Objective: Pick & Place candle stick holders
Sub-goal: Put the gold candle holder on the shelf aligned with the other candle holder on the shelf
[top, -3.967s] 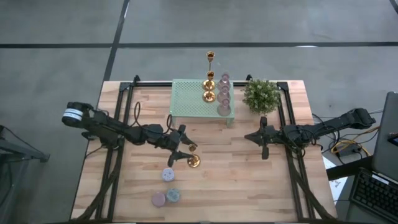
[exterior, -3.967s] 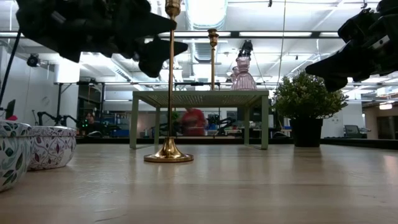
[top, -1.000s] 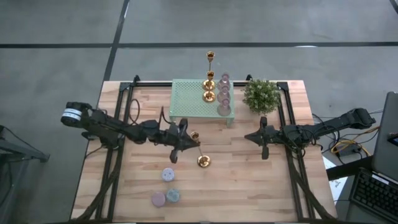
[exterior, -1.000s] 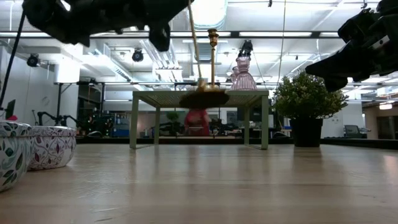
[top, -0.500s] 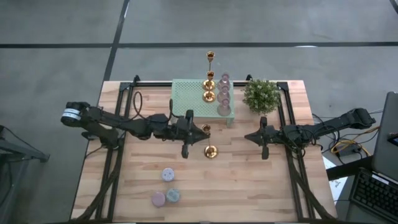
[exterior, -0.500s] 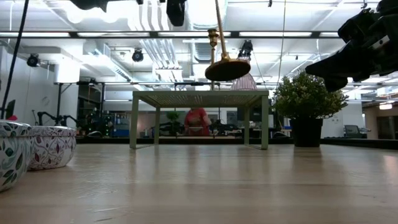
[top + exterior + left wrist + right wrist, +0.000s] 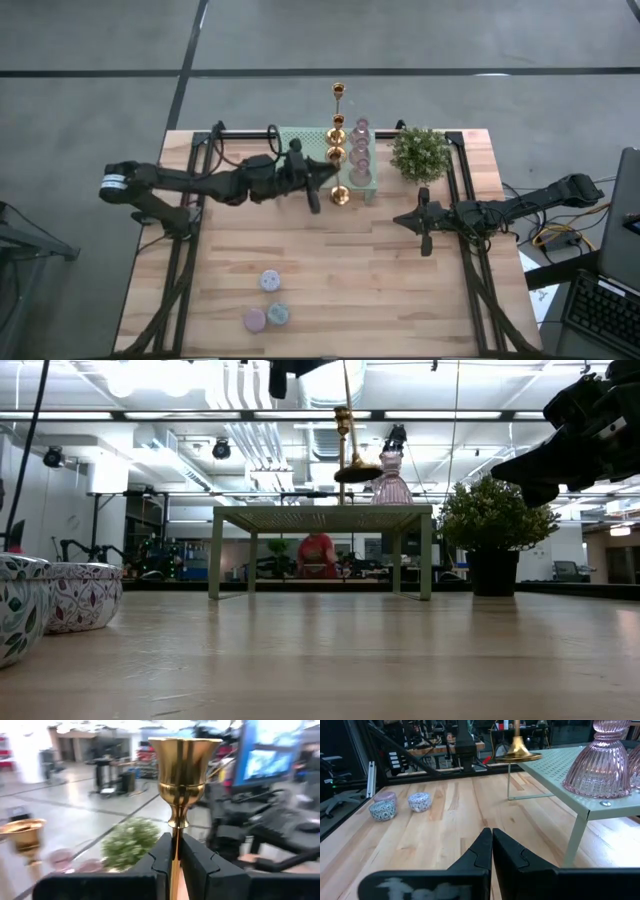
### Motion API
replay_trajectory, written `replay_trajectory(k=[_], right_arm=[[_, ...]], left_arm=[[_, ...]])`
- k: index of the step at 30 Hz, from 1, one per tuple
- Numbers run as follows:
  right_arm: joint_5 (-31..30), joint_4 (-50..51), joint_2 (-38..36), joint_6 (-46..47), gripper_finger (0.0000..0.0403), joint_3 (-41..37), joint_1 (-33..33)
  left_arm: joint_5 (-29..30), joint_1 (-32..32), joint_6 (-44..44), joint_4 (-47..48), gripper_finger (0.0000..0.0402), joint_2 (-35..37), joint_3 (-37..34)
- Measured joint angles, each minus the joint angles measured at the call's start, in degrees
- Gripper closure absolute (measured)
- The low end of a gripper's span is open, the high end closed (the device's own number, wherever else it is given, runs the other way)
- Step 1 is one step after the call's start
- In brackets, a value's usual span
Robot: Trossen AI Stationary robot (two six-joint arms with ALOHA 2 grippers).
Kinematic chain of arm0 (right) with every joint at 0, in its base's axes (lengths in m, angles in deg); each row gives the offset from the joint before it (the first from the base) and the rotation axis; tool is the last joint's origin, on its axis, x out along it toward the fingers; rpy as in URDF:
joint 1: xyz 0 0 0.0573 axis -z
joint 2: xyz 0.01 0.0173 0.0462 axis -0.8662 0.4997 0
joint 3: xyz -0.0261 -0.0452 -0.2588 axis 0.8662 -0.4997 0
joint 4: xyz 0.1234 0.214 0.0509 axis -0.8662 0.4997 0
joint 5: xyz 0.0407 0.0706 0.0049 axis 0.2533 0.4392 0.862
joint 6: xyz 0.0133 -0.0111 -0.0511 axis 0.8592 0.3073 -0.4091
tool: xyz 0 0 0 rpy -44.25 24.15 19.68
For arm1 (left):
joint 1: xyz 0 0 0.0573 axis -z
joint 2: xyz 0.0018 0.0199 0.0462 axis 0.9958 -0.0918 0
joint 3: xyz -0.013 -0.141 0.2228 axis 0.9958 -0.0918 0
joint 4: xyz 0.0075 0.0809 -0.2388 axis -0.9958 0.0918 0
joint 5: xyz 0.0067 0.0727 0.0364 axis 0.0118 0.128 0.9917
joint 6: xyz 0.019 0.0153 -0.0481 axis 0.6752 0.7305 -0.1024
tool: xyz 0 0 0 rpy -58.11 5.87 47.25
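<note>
1. Two dark arms work at a wooden table (image 7: 400, 290). In the overhead view the left gripper (image 7: 322, 178) sits just left of centre in the upper middle of the frame, and its fingers (image 7: 192, 862) are clamped tight on the thin stem of a tall gold candle stick holder (image 7: 339, 194).
2. That holder's round base hangs in the air at the front right corner of the mint-green perforated stand (image 7: 290, 150), slightly above the stand's top as the table-level view shows it (image 7: 352, 472). It is not yet resting on anything.
3. From the wrist camera, the stem runs straight out from between the fingers, ending in the cup, so the long axis reads as nearly upright.
4. Just behind and to the right of the carried piece stand two rows already on the stand: two gold holders (image 7: 336, 135) and pink glass holders (image 7: 361, 160). The gap is small, so setting it down probably calls for a straight, careful descent.
5. Three squat pastel holders (image 7: 268, 281) wait at lower centre-left of the table, nearer the left arm.
6. Right of centre in the same view, the right gripper (image 7: 422, 225) hovers idle with its fingers pressed together on nothing, below the small green plant (image 7: 421, 152).
</note>
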Motion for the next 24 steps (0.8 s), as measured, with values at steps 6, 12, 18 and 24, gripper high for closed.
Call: replay_trajectory(k=[6, 12, 18, 24], right_arm=[[0.01, 0.00, 0.00, -0.02, 0.0394, 0.01, 0.00], [0.02, -0.02, 0.00, 0.00, 0.0394, 0.00, 0.00], [0.00, -0.01, 0.00, 0.00, 0.0394, 0.00, 0.00], [0.02, -0.02, -0.02, 0.00, 0.0394, 0.00, 0.00]], left_arm=[[3.51, -4.35, -1.25, 5.33, 0.0372, 0.00, 3.05], [2.01, -8.40, -4.36, 6.37, 0.0370, -0.42, 3.48], [1.03, -10.79, -5.52, 7.02, 0.0370, -2.36, 3.48], [1.02, -11.19, -6.02, 6.06, 0.0370, -3.78, 3.48]])
